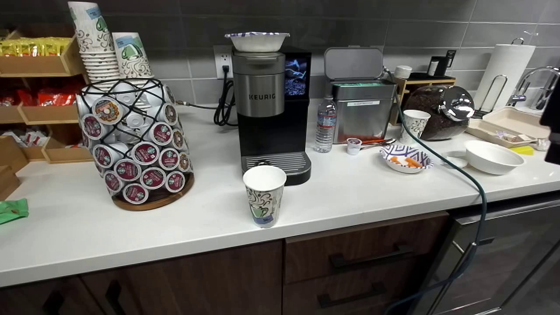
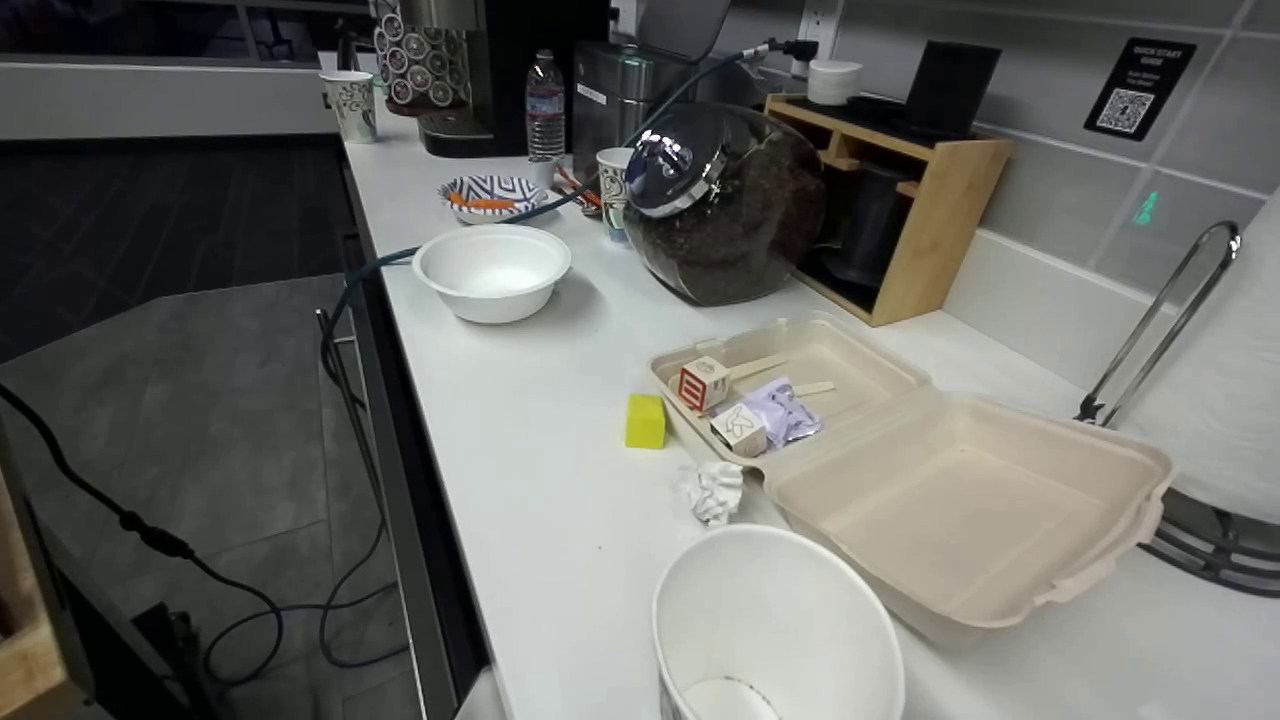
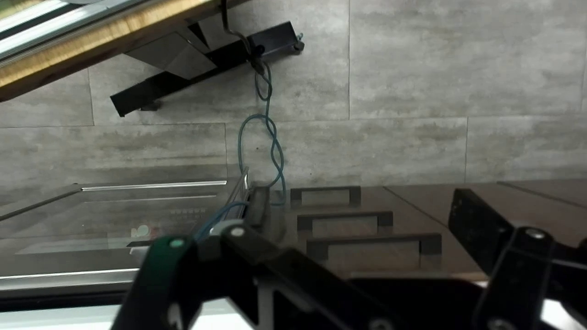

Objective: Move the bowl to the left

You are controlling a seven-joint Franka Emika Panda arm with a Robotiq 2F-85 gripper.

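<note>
The plain white bowl (image 1: pixel 494 158) stands upright on the counter, toward the right in an exterior view. It also shows near the counter's front edge in an exterior view (image 2: pixel 492 285). My gripper (image 3: pixel 361 201) is open in the wrist view, its two dark fingers spread apart with nothing between them. The wrist camera faces the floor and drawer fronts, and the bowl is out of its view. Black parts, likely of the gripper (image 1: pixel 552 124), reach in at the right edge of an exterior view, beyond the bowl and not touching it.
A patterned dish (image 1: pixel 407 159) with orange pieces and a paper cup (image 1: pixel 414 124) stand near the bowl. A blue-green cable (image 1: pixel 455 168) crosses the counter beside it. A yellow block (image 2: pixel 645 421), an open takeout box (image 2: pixel 960 500) and a coffee jar (image 2: pixel 730 210) are nearby.
</note>
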